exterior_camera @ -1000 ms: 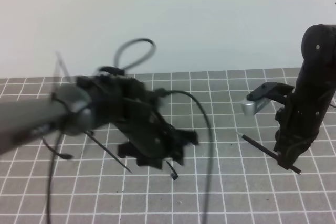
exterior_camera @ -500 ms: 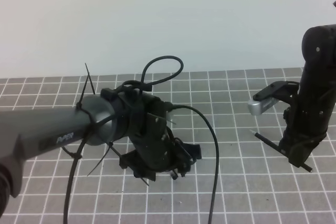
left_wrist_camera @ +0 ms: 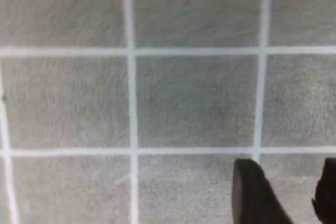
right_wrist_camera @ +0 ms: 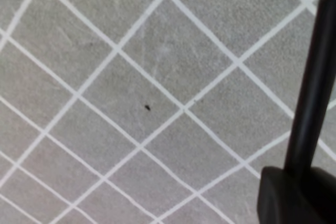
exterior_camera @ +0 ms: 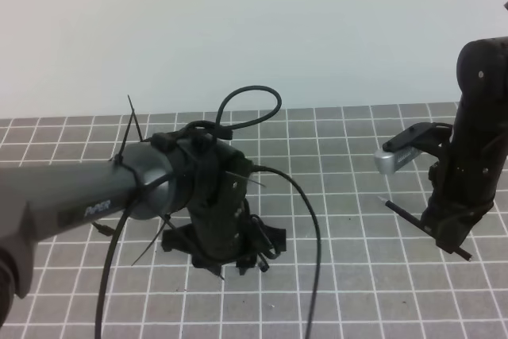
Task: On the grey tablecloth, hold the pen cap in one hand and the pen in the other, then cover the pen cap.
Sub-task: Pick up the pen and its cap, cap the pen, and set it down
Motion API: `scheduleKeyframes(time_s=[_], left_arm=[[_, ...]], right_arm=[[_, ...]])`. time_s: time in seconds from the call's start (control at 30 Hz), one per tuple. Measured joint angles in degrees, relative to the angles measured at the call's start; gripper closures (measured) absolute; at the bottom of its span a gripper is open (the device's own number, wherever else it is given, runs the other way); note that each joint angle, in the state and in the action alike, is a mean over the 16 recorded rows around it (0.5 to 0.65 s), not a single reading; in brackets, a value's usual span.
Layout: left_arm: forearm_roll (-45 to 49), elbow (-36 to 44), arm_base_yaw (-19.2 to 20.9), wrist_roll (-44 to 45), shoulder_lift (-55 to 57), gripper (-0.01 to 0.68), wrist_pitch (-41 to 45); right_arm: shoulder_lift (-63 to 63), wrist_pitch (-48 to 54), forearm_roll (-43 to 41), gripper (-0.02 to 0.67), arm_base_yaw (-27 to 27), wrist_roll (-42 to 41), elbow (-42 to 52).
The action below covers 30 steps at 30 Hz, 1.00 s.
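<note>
The right tool (exterior_camera: 446, 237) grips the pen (exterior_camera: 421, 228) off the cloth (exterior_camera: 357, 291); the left tool (exterior_camera: 238, 260), part-open, is low over bare cloth.

From my station the grey tablecloth (left_wrist_camera: 189, 98) reads as matt woven cloth, faintly fuzzy up close, with thin white printed lines. The pen (right_wrist_camera: 315, 82) I see as smooth black plastic with a dull sheen along its barrel. The left arm's tube (exterior_camera: 71, 200) looks like satin grey metal or plastic, I cannot tell which, and the wrist housing below it is matt black plastic. The cable (exterior_camera: 305, 212) looks like smooth black rubber.
</note>
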Motion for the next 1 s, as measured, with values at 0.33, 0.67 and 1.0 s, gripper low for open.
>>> scheduleKeyframes(time_s=[0.33, 0.67, 1.0], left_arm=[[-5.61, 0.0, 0.99, -1.27, 0.01, 0.43, -4.4], [-5.93, 0.0, 0.99, -0.8, 1.1, 0.429, -5.86], [-1.26, -0.43, 0.99, 2.58, 2.31, 0.432, 0.17]], right_arm=[[0.0, -0.23, 0.7, 0.652, 0.0, -0.11, 0.0], [0.0, -1.55, 0.74, 0.652, 0.0, -0.23, 0.0], [0.0, -2.28, 0.86, 0.652, 0.0, -0.23, 0.0]])
